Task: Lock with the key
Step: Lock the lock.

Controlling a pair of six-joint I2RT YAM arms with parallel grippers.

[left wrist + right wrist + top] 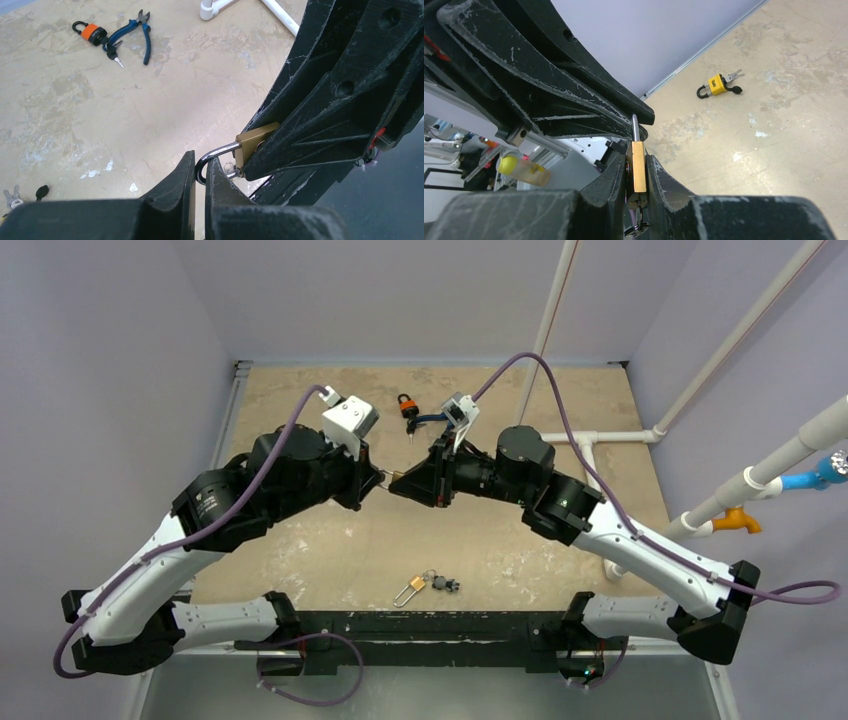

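**Brass padlock [252,144] held mid-table**

Nearest you, a spare yellow padlock [716,84] lay with its keys. Mid-table, your right gripper [638,161] pinched the brass body while your left gripper [200,169] clamped the steel shackle [216,151], so the lock's long axis ran left to right, shackle leftward. What looked like the key [636,226] hung at the body's right end, nearer your right arm. Farthest, an orange padlock [91,33] sat beside blue pliers [134,34].
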